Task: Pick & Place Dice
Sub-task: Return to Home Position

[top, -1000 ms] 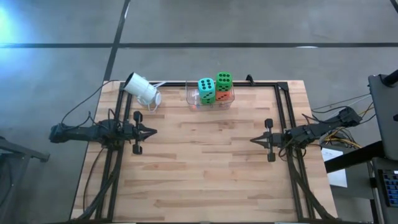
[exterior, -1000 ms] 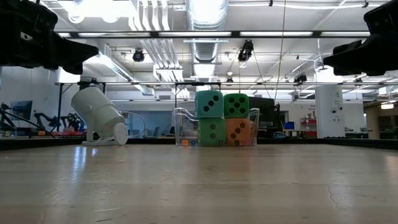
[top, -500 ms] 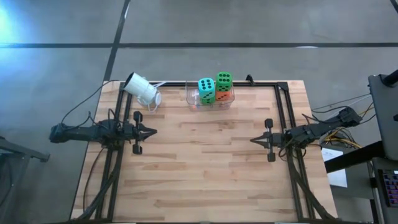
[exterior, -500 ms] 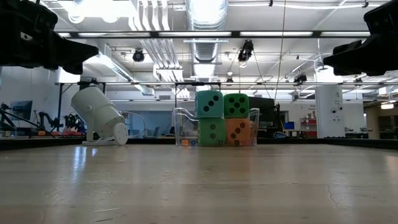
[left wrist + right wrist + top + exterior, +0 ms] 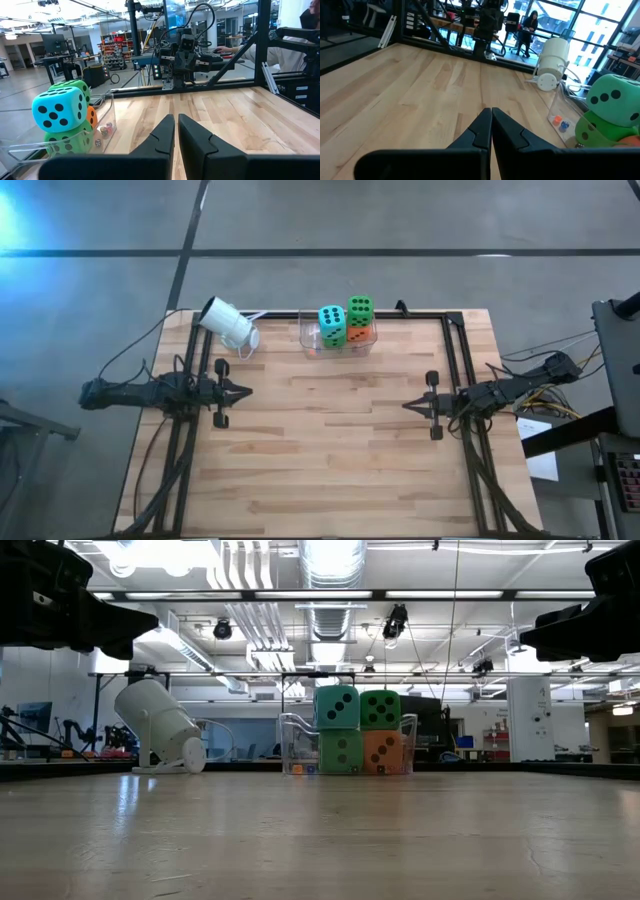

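Four big soft dice are stacked two high in a clear container point(image 5: 292, 740) at the table's far edge. A teal die point(image 5: 338, 707) and a green die point(image 5: 380, 709) rest on a second green die point(image 5: 342, 751) and an orange-red die point(image 5: 382, 751). Tiny coloured dice point(image 5: 104, 130) lie on the container's floor. My left gripper point(image 5: 248, 390) is shut and hovers level over the table's left side. My right gripper point(image 5: 406, 406) is shut and hovers over the right side. Both point toward the table's middle, well clear of the dice.
A white cylindrical device stands tilted on its base at the far left corner, left of the container. Black frame rails point(image 5: 455, 370) run along the table's sides and far edge. Bare wood lies between the grippers and toward the near edge. A person point(image 5: 532, 22) sits in the room beyond.
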